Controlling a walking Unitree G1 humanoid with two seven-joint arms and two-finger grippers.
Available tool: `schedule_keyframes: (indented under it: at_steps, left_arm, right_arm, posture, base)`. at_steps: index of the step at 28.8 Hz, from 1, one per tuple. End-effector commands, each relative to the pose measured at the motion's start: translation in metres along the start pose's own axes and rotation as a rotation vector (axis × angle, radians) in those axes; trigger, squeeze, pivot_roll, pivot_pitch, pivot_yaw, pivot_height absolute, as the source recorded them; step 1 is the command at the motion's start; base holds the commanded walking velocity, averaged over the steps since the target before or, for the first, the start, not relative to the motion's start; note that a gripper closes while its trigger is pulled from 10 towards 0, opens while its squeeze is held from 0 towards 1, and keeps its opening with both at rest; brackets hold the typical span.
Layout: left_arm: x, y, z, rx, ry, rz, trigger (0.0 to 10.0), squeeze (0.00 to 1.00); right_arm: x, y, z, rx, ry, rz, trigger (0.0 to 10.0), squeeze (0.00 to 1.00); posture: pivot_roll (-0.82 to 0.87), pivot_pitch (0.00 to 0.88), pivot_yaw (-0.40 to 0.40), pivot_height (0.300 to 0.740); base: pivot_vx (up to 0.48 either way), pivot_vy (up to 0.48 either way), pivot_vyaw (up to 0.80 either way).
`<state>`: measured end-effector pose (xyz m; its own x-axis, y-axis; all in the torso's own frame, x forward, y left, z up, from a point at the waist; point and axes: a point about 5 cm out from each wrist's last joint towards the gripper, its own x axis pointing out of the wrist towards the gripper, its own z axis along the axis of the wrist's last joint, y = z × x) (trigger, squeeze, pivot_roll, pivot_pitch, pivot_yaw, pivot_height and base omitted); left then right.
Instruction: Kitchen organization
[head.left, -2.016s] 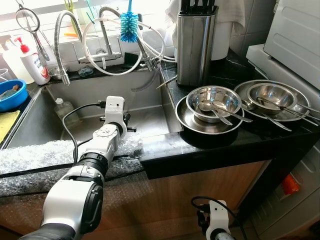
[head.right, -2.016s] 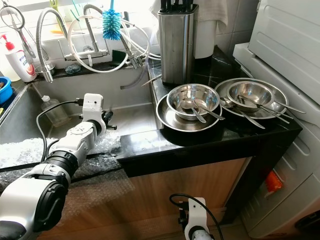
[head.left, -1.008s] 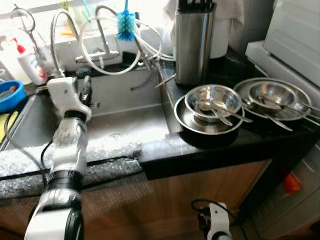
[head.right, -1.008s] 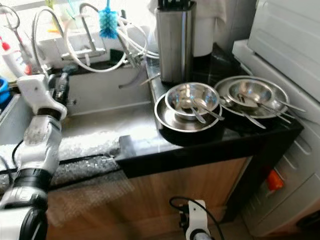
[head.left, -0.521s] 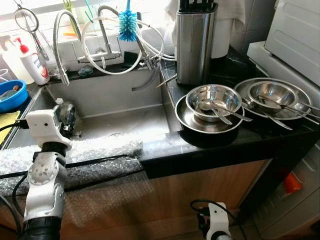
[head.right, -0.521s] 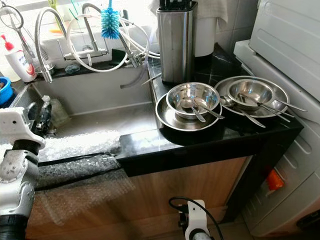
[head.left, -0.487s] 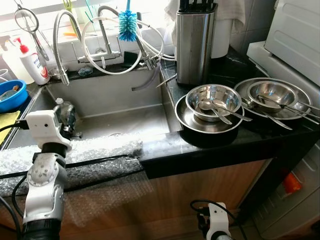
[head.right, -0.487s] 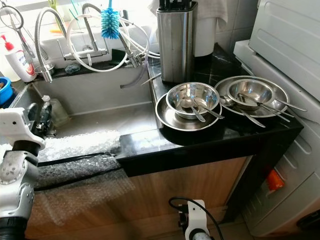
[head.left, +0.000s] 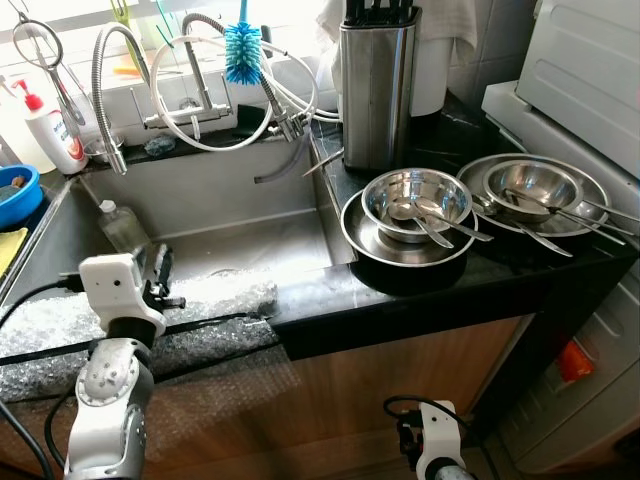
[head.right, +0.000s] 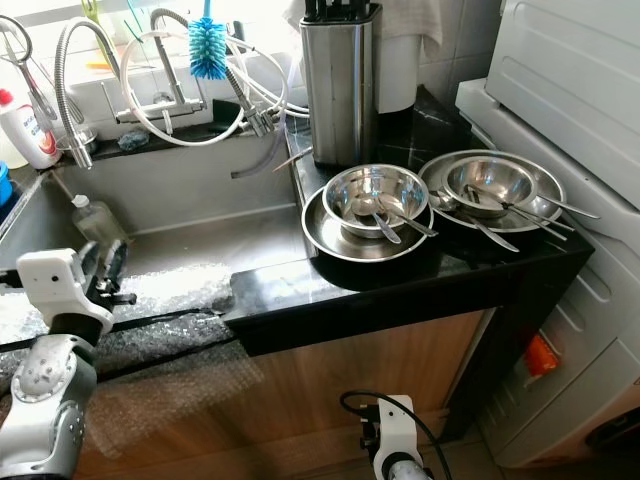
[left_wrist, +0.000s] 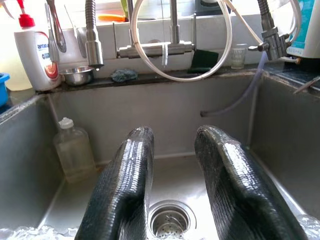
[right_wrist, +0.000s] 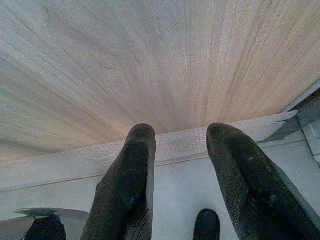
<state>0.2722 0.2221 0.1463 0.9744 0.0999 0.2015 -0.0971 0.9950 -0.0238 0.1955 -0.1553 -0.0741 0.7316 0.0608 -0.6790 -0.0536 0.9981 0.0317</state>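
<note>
My left gripper hovers open over the bubble-wrapped front edge of the steel sink, with nothing between its fingers. In the left wrist view it faces the drain, a clear bottle and the tap. On the black counter a steel bowl with spoons sits in a plate, and a second bowl with spoons sits in another plate to its right. My right gripper hangs low and open in front of the wooden cabinet panel.
A steel knife block stands behind the bowls. A blue bottle brush, hoses and a soap bottle line the sill. A blue bowl sits at the far left. A white appliance borders the counter on the right.
My left arm has swung from over the sink's middle to the left, then slightly back to the right. The camera has shifted slightly.
</note>
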Motion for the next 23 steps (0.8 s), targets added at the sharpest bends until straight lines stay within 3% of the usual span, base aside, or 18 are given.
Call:
schedule_keyframes:
  at_steps: [1, 8, 15, 23]
  left_arm:
    - [-0.001, 0.002, 0.002, 0.010, -0.002, 0.014, 10.0, 0.00]
    - [-0.003, 0.000, 0.003, -0.006, 0.001, 0.030, 10.0, 0.00]
    - [0.001, -0.001, 0.025, -0.041, -0.064, 0.046, 10.0, 0.00]
    - [-0.005, -0.004, 0.018, -0.047, -0.025, 0.040, 10.0, 0.00]
  right_arm:
    - [0.002, 0.004, 0.007, -0.005, -0.027, 0.014, 10.0, 0.00]
    - [0.003, 0.005, 0.012, -0.013, -0.065, 0.021, 10.0, 0.00]
    - [0.003, 0.004, 0.026, -0.005, -0.172, 0.009, 10.0, 0.00]
    - [0.003, -0.003, 0.050, -0.045, -0.289, 0.007, 10.0, 0.00]
  posture:
    - [-0.01, 0.000, 0.113, 0.740]
    - [-0.02, 0.000, 0.114, 0.740]
    - [-0.01, 0.000, 0.115, 0.740]
    - [-0.01, 0.000, 0.118, 0.740]
  base:
    - [0.000, 0.000, 0.00]
    - [0.000, 0.000, 0.00]
    - [0.000, 0.000, 0.00]
    - [0.000, 0.000, 0.00]
